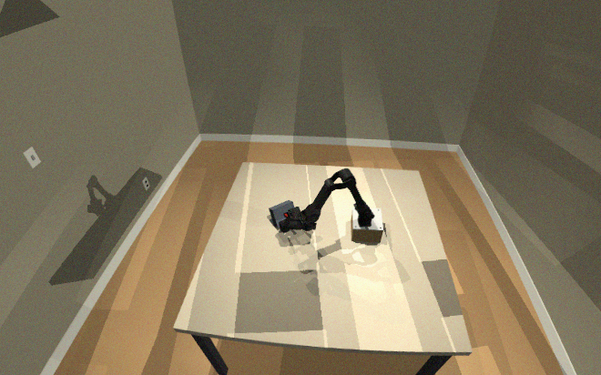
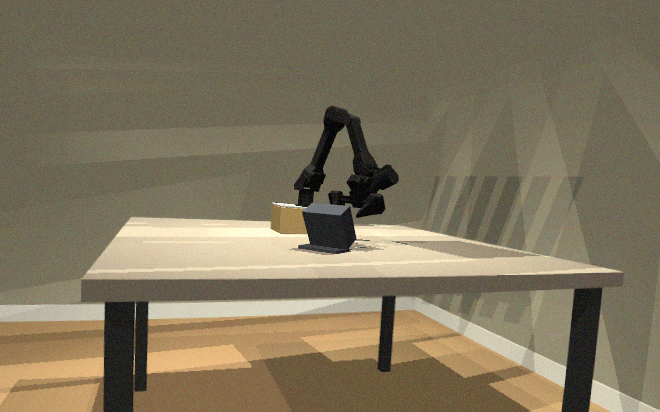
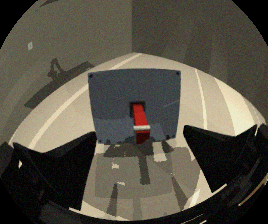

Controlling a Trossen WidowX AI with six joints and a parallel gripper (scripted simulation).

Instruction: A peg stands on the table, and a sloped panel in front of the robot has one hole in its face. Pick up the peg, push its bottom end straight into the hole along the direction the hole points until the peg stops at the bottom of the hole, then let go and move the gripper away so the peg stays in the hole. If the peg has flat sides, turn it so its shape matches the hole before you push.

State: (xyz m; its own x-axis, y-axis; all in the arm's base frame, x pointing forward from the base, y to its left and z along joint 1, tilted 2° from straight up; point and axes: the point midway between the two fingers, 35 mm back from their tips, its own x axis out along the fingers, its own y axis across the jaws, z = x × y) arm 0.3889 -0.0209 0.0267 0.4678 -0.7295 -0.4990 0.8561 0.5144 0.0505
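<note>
Using the sloped panel (image 1: 281, 212) (image 2: 328, 226) (image 3: 116, 97) as the reference. It's dark blue-gray, leans back on the tabletop (image 1: 280, 302) (image 2: 220, 261) (image 3: 75, 117), and has a thin base plate (image 2: 322, 249) under it.

Red peg (image 1: 286, 215) (image 3: 140, 116): one end is in the panel's hole (image 3: 133, 106), the rest sticks out of the face. Free end has a pale edge and points at the wrist camera. Peg looks flat-sided. Can't tell if it is bottomed out. In the exterior view the peg is hidden.

Gripper (image 1: 289, 221) (image 2: 352, 203) (image 3: 141, 133): fingers spread wide, one each side of the peg, nothing pinched. Wrist view shows a gap between the peg and either finger. It sits in front of the panel's face, above the tabletop.

Arm (image 1: 323, 195) (image 2: 325, 145): black, rises from the box, bends at a high elbow, comes down to the gripper in front of the panel.

Box (image 1: 366, 235) (image 2: 286, 219): well apart from the panel, on its face side. White top, tan sides, arm base on top.

Panel face has small dark dots at its corners. Shadows of the arm lie on the tabletop in front of the panel.
</note>
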